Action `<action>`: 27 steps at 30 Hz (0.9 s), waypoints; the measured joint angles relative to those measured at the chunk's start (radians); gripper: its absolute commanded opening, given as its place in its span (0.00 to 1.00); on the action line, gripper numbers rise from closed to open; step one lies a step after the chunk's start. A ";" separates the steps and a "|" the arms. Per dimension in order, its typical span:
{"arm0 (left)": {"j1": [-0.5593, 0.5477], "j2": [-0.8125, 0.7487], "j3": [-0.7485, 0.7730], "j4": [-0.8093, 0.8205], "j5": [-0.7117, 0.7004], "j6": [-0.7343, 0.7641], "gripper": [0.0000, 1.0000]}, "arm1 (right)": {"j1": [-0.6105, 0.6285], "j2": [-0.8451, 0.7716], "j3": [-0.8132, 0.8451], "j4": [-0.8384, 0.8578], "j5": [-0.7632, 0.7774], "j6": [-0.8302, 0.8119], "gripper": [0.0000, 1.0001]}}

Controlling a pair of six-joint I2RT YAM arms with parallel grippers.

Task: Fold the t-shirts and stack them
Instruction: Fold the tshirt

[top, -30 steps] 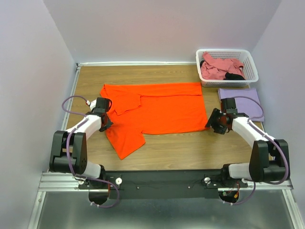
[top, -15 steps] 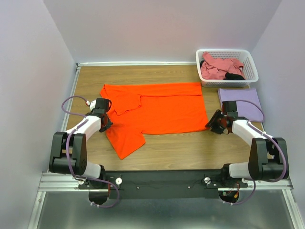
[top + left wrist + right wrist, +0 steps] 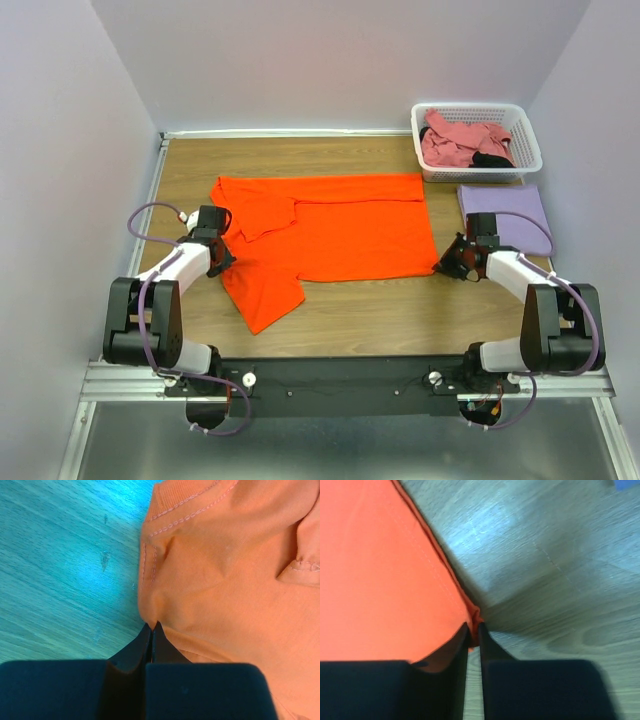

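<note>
The fingers of the left gripper (image 3: 151, 628) are pressed together with no gap between them. Their tips meet on a small raised pucker of the orange t-shirt (image 3: 340, 235), right at its edge beside a line of double stitching. The fingers of the right gripper (image 3: 474, 628) stand almost closed, with only a thin slit between them. The hemmed corner of the same shirt is nipped in that slit, the cloth running off toward 10 o'clock in the right wrist view.

From above, we see the orange shirt spread flat across the middle of the table (image 3: 350, 310). One sleeve is folded inward near 10 o'clock and a flap of cloth reaches toward 7 o'clock. The left gripper holds it at about 8 o'clock of the spread, the right gripper at its 4 o'clock corner.

At 3 o'clock of the orange shirt, a narrow gap away from it, the lavender t-shirt (image 3: 505, 215) lies folded in a neat rectangle. Just beyond that, toward 1 o'clock of the table, stands the white basket (image 3: 475, 107). The pink t-shirt (image 3: 460, 140) is crumpled inside it, and what seems to be a bit of black cloth (image 3: 490, 159) sits against its near wall.
</note>
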 measured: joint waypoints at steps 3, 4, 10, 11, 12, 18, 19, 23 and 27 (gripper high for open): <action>0.011 -0.006 0.000 -0.014 0.014 0.000 0.00 | -0.012 -0.005 -0.008 -0.003 -0.007 0.005 0.00; 0.016 -0.011 0.000 -0.026 0.023 0.000 0.00 | -0.016 -0.009 -0.009 -0.010 -0.008 0.004 0.00; 0.035 -0.078 0.005 -0.097 0.047 -0.004 0.00 | -0.032 -0.056 -0.013 -0.111 -0.009 -0.008 0.00; 0.039 -0.088 0.009 -0.107 0.050 -0.003 0.00 | -0.034 -0.066 -0.013 -0.129 -0.009 -0.014 0.00; 0.042 -0.092 0.010 -0.109 0.051 -0.003 0.00 | -0.036 -0.077 -0.013 -0.148 -0.009 -0.020 0.01; 0.093 -0.095 0.046 -0.139 0.072 0.011 0.00 | -0.040 -0.085 0.044 -0.219 -0.011 -0.044 0.00; 0.096 -0.091 0.058 -0.143 0.074 0.013 0.00 | -0.040 -0.082 0.064 -0.225 -0.014 -0.050 0.00; 0.097 -0.072 0.111 -0.147 0.082 0.028 0.00 | -0.041 -0.055 0.138 -0.237 -0.029 -0.064 0.01; 0.097 -0.026 0.182 -0.145 0.089 0.047 0.00 | -0.041 0.001 0.211 -0.242 -0.043 -0.079 0.01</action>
